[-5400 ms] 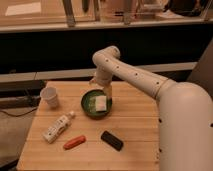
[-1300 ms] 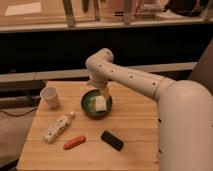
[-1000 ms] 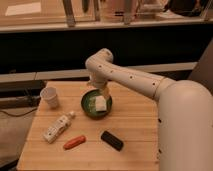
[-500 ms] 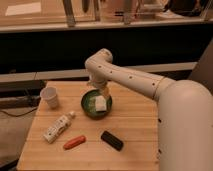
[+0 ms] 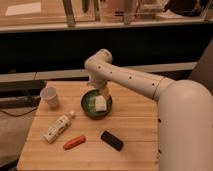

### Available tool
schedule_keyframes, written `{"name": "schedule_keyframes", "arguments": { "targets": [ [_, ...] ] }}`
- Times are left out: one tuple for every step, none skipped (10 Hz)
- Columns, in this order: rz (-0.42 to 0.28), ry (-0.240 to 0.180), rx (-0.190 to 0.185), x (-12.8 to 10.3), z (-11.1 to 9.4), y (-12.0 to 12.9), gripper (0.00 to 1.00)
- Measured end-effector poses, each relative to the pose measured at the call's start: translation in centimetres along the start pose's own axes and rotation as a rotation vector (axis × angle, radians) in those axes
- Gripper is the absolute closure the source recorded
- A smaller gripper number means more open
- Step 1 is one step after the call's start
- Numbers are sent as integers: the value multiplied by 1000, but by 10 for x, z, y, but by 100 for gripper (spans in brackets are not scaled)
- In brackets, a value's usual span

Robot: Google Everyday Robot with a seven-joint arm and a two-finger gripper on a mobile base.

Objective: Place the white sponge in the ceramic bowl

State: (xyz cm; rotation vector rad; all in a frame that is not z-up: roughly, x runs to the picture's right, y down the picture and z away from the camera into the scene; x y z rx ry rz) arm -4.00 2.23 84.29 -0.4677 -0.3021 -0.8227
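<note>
**Off-white sponge lying in the green bowl**

Off-white and blocky, the white sponge (image 5: 100, 103) looks soft and far smaller than the ceramic bowl (image 5: 88, 109), whose dark green rim rings a glossy lighter inside. We see the sponge resting inside the bowl, directly beneath the gripper (image 5: 101, 91), which hangs over the bowl's far edge on the wooden table (image 5: 135, 130). We cannot tell how the jaws stand.

Office or lab: wooden table (image 5: 135, 120), chair legs (image 5: 68, 14) behind; gripper (image 5: 102, 95) over table.
</note>
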Motion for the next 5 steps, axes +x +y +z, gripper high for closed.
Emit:
{"name": "schedule_keyframes", "arguments": {
  "targets": [
    [1, 2, -1, 1, 0, 0, 20],
    [2, 4, 0, 1, 0, 0, 20],
    [2, 6, 0, 0, 0, 0, 20],
    [2, 8, 1, 1, 0, -1, 20],
    [3, 9, 1, 1, 0, 0, 20]
  ]
}}
